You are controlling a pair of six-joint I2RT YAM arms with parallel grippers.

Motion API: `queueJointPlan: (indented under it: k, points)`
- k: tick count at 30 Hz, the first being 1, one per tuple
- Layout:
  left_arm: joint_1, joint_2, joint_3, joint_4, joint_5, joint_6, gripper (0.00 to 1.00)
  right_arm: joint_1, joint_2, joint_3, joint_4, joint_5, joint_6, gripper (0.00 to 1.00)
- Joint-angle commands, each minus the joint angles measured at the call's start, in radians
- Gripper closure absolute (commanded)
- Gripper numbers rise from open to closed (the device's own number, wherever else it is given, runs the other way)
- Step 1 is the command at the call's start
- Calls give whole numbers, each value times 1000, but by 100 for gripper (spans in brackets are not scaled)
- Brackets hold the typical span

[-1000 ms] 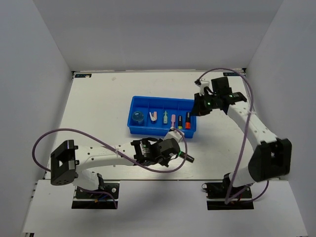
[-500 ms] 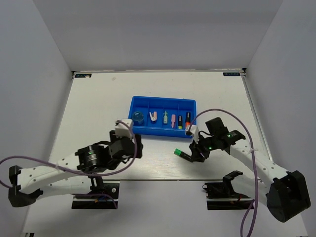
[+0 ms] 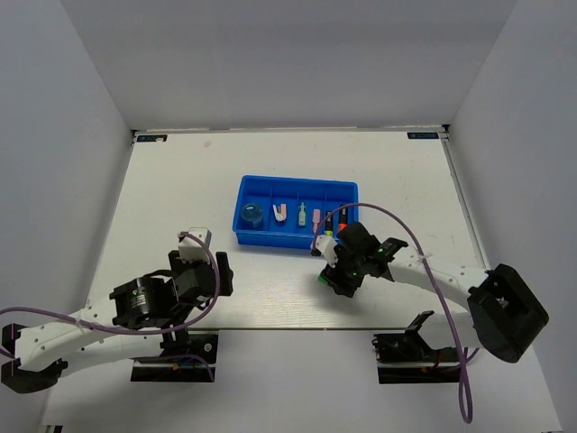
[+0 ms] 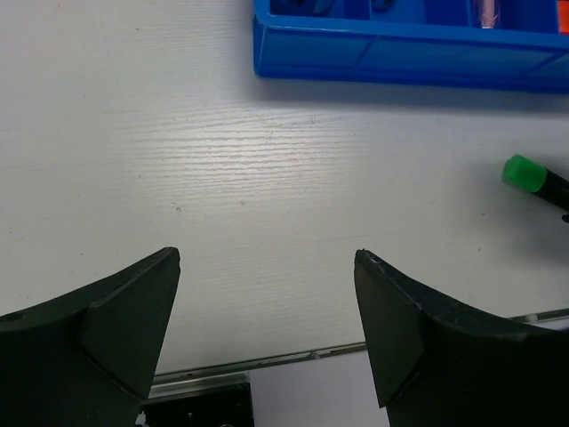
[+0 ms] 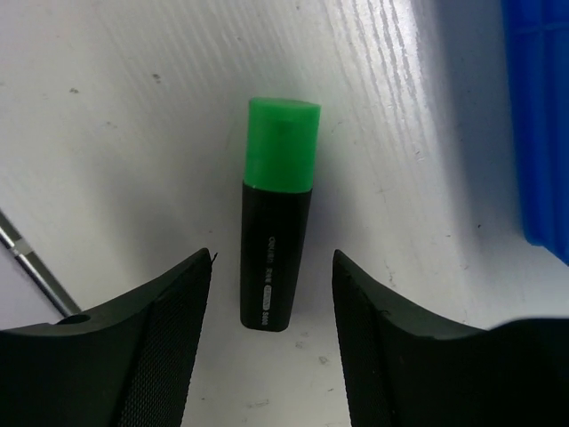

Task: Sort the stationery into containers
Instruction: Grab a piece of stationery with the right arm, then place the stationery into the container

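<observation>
The green-capped black highlighter [image 5: 277, 222] lies flat on the white table, a little in front of the blue tray [image 3: 297, 240]. My right gripper [image 5: 273, 258] is open and straddles its black end, neither finger touching it. In the top view that gripper [image 3: 335, 281] hides most of the highlighter. My left gripper [image 4: 267, 256] stands open and empty to the left, with the green cap [image 4: 524, 173] off to its right. The tray's compartments hold a round blue item [image 3: 251, 215], small pale pieces [image 3: 280, 213], a pink capsule [image 3: 316, 219] and two more highlighters [image 3: 343, 223].
The table's front edge with its metal rail [image 4: 267, 360] runs just below the left gripper. The tray's blue wall [image 5: 542, 116] is close on the right of the right gripper. A purple cable [image 3: 397, 225] loops from the right arm over the tray's near right corner.
The left gripper let go of the green highlighter and drew back to the left, now open. The right arm swung from over the tray's right end to the front and opened over the highlighter.
</observation>
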Motion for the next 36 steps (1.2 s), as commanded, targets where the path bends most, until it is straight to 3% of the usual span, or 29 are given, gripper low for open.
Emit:
queueJointPlan:
  k: [1, 8, 12, 13, 17, 22, 26, 28, 31, 32, 33, 34, 36]
  points:
    - [3, 12, 1, -22, -18, -14, 11, 27, 49, 53, 51, 86, 17, 40]
    - [4, -7, -15, -19, -12, -19, 11, 44, 129, 54, 38, 109, -6, 44]
    - [3, -27, -26, -15, -9, -20, 11, 52, 138, 51, 10, 94, -17, 68]
    - [3, -33, -25, -15, -11, -20, 11, 53, 137, 43, 10, 98, -21, 81]
    - [3, -34, -37, -12, -5, -17, 11, 55, 76, 54, -47, 51, -32, 100]
    - [4, -17, -31, -13, -5, -8, 11, 56, -56, 169, -142, -115, -38, 100]
    - [4, -7, -11, -15, -3, -3, 11, 49, -96, 346, -170, -88, 9, 100]
    - [4, -1, -9, -9, -3, -2, 11, 34, -92, 390, -128, 7, 45, 100]
    - [3, 6, -11, -4, 1, -2, 11, 46, -61, 427, -17, 320, 138, 100]
    - [3, 5, -12, 1, 2, -2, 11, 43, -38, 430, 32, 512, 188, 100]
    - [4, 9, -9, 2, 8, -3, 11, 35, -5, 457, 42, 550, 195, 100]
    - [3, 12, -8, -1, 9, -2, 11, 33, 14, 489, 57, 690, 262, 100]
    - [6, 19, -5, -1, 11, -2, 11, 17, 106, 554, 38, 754, 316, 100]
